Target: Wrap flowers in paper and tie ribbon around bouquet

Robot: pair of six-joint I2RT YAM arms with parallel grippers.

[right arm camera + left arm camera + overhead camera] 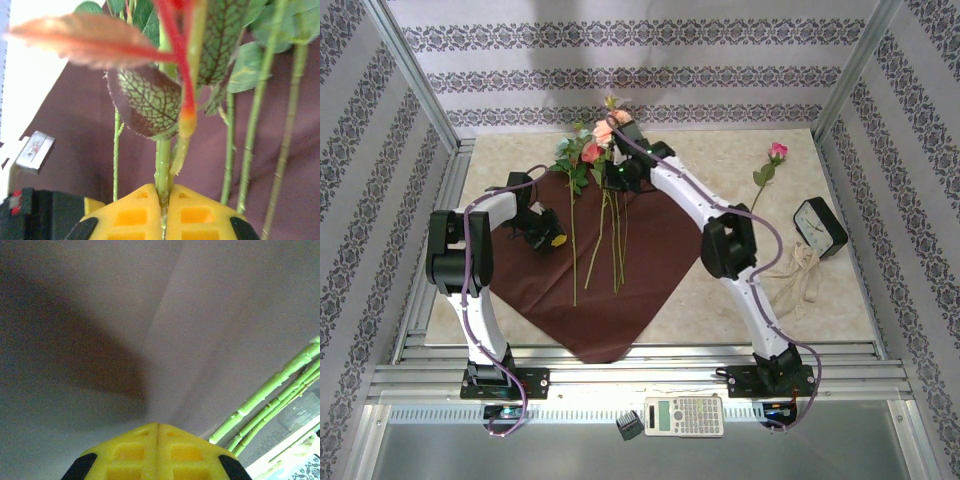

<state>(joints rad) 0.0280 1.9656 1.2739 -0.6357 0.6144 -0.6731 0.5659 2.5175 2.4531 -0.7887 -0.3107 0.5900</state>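
Note:
The dark crimson paper point(640, 280) lies flat like a diamond on the table. Several flowers point(595, 150) rest on it, blooms at the back and green stems point(615, 240) running toward me. My right gripper point(620, 176) moves high above the table by the blooms. In the right wrist view its yellow fingers point(163, 192) are shut on one green flower stem point(163, 160) under veined leaves point(147, 100). My left gripper point(548, 238) hovers over the paper's left part. Its fingers point(157, 426) are pressed together with nothing between them, with stems point(270, 390) to their right. The beige ribbon point(798, 275) lies bunched on the table at the right.
A single pink rose point(777, 152) lies off the paper at the back right. A black clock-like box point(820, 228) stands by the ribbon. A calculator point(684, 415) and a small black block point(628, 428) sit on the near ledge. Patterned walls enclose the table.

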